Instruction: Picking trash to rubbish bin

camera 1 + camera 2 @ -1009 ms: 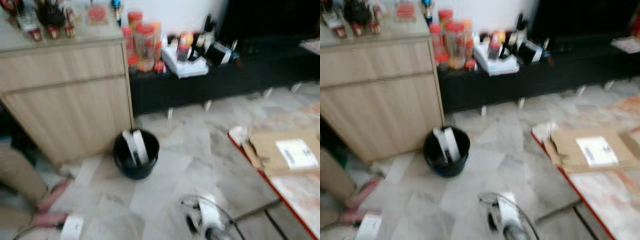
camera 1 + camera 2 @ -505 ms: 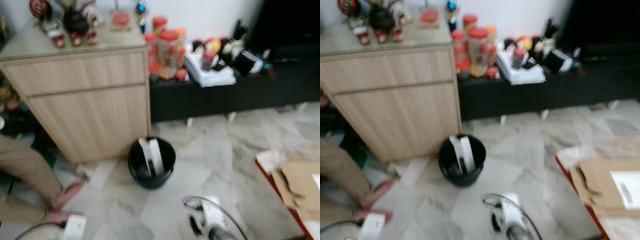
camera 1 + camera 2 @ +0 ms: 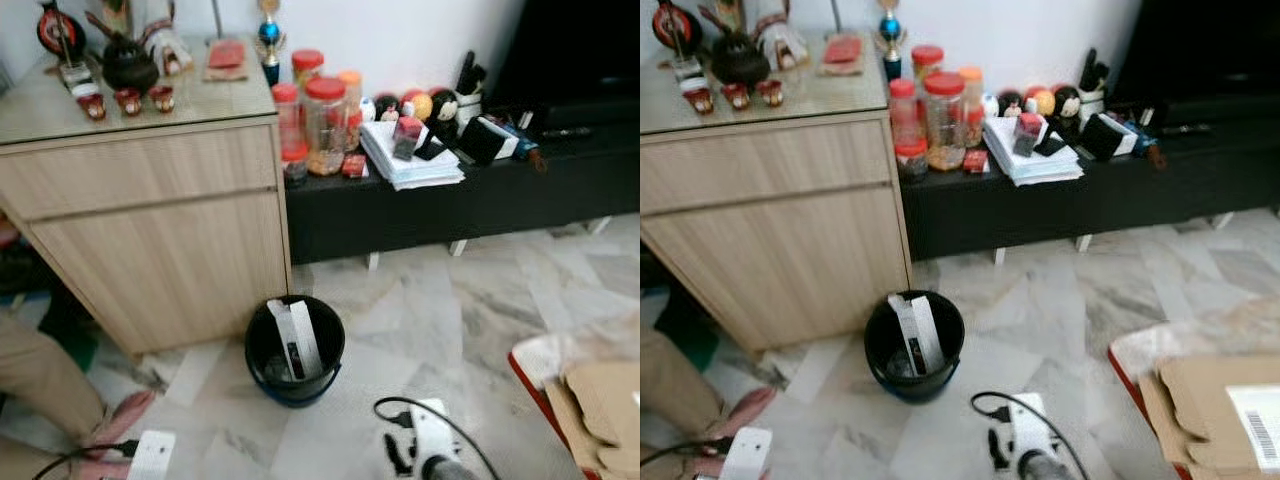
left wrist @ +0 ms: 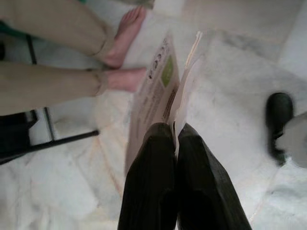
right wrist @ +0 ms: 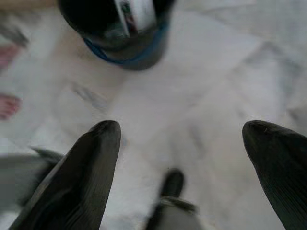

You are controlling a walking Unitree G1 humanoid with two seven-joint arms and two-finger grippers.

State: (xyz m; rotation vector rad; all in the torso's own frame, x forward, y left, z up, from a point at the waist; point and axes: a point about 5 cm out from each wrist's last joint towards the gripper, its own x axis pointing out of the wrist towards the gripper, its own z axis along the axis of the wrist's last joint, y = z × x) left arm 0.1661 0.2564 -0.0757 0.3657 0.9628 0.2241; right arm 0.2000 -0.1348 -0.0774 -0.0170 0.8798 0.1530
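Evidently the left gripper [image 4: 175,139] carries trash for dumping: its fingers pinch a flat printed paper packet [image 4: 160,91] edge-on. Low in the frame's centre, the black rubbish bin [image 3: 294,350] already holds packaging. Unladen, the right gripper [image 5: 182,158] hangs spread wide.

Floor [image 3: 480,290]: pale grey-veined marble tiles, smooth with a soft sheen.
Cabinet [image 3: 160,240]: light wood-grain front, matt; its top looks glossy.
Rubbish bin [image 3: 294,351]: black plastic, slightly shiny, holding white paper strips.
Low shelf [image 3: 470,200]: black, matt.
Jars [image 3: 325,125]: clear plastic with red lids.
Cardboard [image 3: 1225,420]: brown, matt.
Left gripper [image 4: 175,143]: smooth black fingers pinching thin printed paper packaging [image 4: 160,96].
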